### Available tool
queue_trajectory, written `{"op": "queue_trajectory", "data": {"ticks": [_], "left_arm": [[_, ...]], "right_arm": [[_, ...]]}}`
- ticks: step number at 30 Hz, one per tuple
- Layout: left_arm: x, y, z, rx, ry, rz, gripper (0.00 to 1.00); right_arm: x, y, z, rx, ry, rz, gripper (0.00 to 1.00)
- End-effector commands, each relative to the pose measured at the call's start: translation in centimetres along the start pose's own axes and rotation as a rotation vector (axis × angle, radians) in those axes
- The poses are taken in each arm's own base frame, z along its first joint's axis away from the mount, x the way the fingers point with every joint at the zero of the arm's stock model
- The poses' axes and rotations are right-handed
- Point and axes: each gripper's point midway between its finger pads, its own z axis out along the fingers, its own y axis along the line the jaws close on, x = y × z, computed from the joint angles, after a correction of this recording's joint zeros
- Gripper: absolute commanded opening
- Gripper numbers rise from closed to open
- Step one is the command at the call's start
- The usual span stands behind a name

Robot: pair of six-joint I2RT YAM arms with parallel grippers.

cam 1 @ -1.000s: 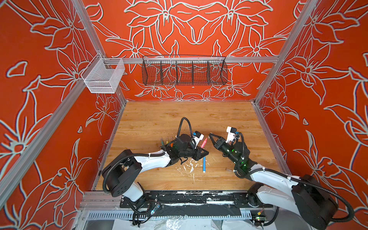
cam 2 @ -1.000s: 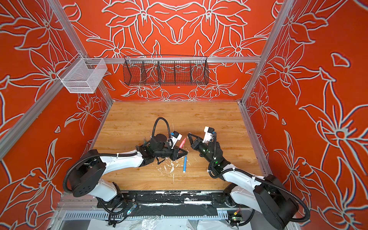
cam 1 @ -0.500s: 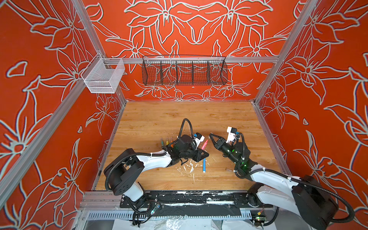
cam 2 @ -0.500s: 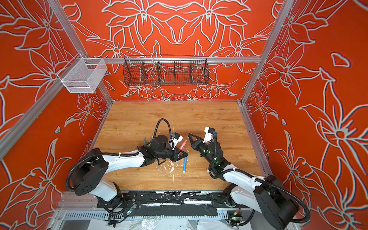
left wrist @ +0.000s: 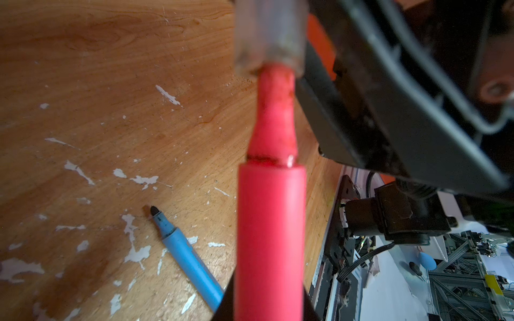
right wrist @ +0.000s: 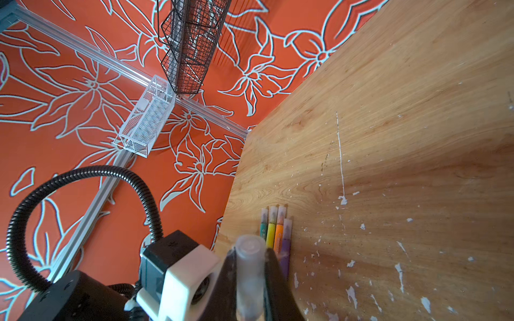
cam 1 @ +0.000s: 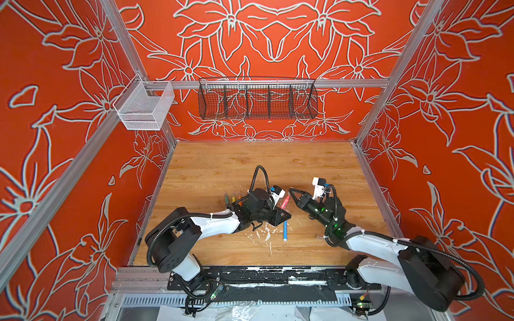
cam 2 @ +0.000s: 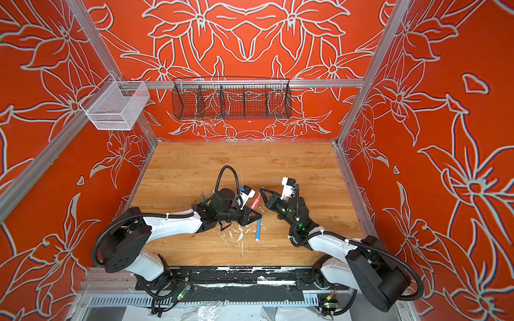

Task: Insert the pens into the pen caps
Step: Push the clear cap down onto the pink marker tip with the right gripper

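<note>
**Left claw (cam 1: pixel 283 215) grips pink-red pen (left wrist: pixel 269 236), nose in clear cap (left wrist: pixel 268 33)**

We see the left claw clenched around the barrel of the pink-red pen near the middle of the wooden table (cam 1: pixel 250 166). It holds the pen off the surface, slanting toward the right claw (cam 1: pixel 293 192). The right claw is clamped on the clear cap: in the right wrist view the cap sits pinched between its two dark fingers (right wrist: pixel 275 286). In the left wrist view we find the pen's narrow nose just inside the cap's open mouth. Most of the nose and the shoulder of the barrel lie bare, so the cap is not yet pushed home. In both top views the two claws stand close together, with the pen between them.

A blue pen (cam 1: pixel 285 230) lies flat on the table just beside the left claw, on the side nearer the robot's base, among white flecks (left wrist: pixel 139 251). Its dark tip is uncovered in the left wrist view.

Four more pens lie side by side on the table, on the far side of the left claw from the right one: a green pen (right wrist: pixel 263 232), a yellow pen (right wrist: pixel 270 236), an orange pen (right wrist: pixel 279 234) and a purple pen (right wrist: pixel 286 241). The right wrist view shows them with small gaps between them, each already capped in clear plastic. The purple one is set a little back from the other three. In the top views the left arm (cam 1: pixel 219 222) hides part of this row.
</note>
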Motion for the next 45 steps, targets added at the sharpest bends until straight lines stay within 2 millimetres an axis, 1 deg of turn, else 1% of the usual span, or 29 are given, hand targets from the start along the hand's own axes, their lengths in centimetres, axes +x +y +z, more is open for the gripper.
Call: {"op": "queue_trajectory", "data": {"ticks": [1,3,5,8,11,14,18,20,23,24,25,26,27,30,33,37,40,43,45], "left_arm": [[-1.6,-0.3,-0.2,0.018,-0.038,-0.002,0.00],[-2.3,0.1,-0.7,0.026,-0.062,-0.011,0.00],[-3.8,1.2,-1.3,0.010,-0.104,-0.075,0.00],[-5.7,0.2,-2.3,0.108,-0.152,-0.126,0.00],[-6.6,-0.1,-2.8,0.097,-0.189,-0.096,0.00],[-6.9,-0.2,-3.3,0.099,-0.205,-0.062,0.00],[-6.3,-0.6,-3.6,0.136,-0.206,-0.032,0.00],[-6.3,-0.6,-3.9,0.117,-0.194,-0.012,0.00],[-6.2,-0.3,-4.6,0.095,-0.233,0.006,0.00],[-6.2,-0.3,-4.8,0.093,-0.246,0.011,0.00],[-6.1,-0.3,-4.9,0.092,-0.254,0.017,0.00],[-6.1,-0.2,-5.0,0.086,-0.257,0.023,0.00],[-6.0,-0.1,-5.0,0.081,-0.255,0.029,0.00],[-5.7,0.4,-4.8,0.063,-0.250,0.035,0.00],[-5.6,0.3,-4.6,0.078,-0.247,0.052,0.00],[-5.7,0.2,-5.0,0.061,-0.255,0.073,0.00],[-5.7,0.3,-5.3,0.054,-0.271,0.082,0.00],[-5.7,0.2,-5.4,0.050,-0.270,0.092,0.00],[-5.7,0.2,-5.4,0.049,-0.269,0.100,0.00]], "right_arm": [[-0.5,2.1,0.6,-0.075,0.014,0.018,0.00],[-0.1,2.5,0.8,-0.096,0.033,0.020,0.00],[0.1,2.7,1.0,-0.115,0.044,0.018,0.00],[0.5,3.1,1.3,-0.142,0.067,0.020,0.00],[0.9,3.5,1.6,-0.164,0.092,0.006,0.00],[1.5,4.2,2.0,-0.198,0.131,-0.016,0.00],[2.2,5.1,2.1,-0.248,0.163,-0.048,0.00],[2.6,5.5,2.1,-0.276,0.172,-0.063,0.00],[3.4,6.2,2.3,-0.323,0.197,-0.078,0.00],[3.6,6.3,2.4,-0.332,0.204,-0.076,0.01],[3.7,6.1,2.6,-0.333,0.207,-0.069,0.06],[3.8,5.7,2.7,-0.324,0.208,-0.058,0.13],[3.9,5.3,2.9,-0.318,0.207,-0.050,0.18],[4.0,4.9,3.2,-0.320,0.210,-0.038,0.28],[3.9,4.9,3.3,-0.329,0.222,-0.031,0.38],[3.2,4.7,3.0,-0.307,0.213,-0.062,0.51],[2.6,4.8,2.6,-0.260,0.212,-0.099,0.58],[1.9,5.4,1.8,-0.223,0.197,-0.151,0.62],[1.2,6.3,0.9,-0.231,0.170,-0.188,0.63]]}}
